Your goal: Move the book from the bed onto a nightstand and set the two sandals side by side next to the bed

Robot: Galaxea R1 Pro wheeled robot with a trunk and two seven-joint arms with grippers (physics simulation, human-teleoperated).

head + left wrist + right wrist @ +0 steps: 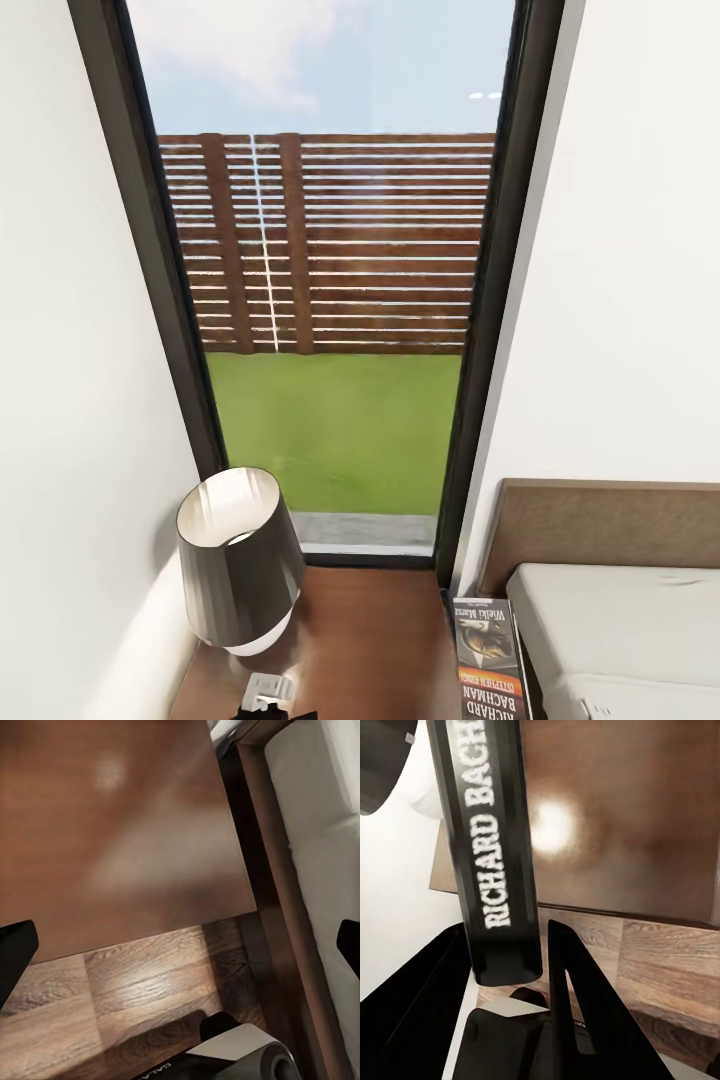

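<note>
The book (488,655), a dark paperback with an orange band, lies cover up over the right edge of the reddish-brown nightstand (370,640), close to the bed (620,610). In the right wrist view my right gripper (506,926) is shut on the book (495,832), whose spine reads "RICHARD BACH". The nightstand top (622,817) lies beneath it, and I cannot tell whether the book touches it. My left gripper (180,945) is open wide over the nightstand's (112,817) front edge and the plank floor, holding nothing. The sandals are out of view.
A dark-shaded lamp (240,560) stands on the nightstand's left side, against the white wall. A tall dark-framed window (330,300) is behind it. The bed frame (274,885) runs right beside the nightstand with a narrow gap. Wood floor (135,990) lies in front.
</note>
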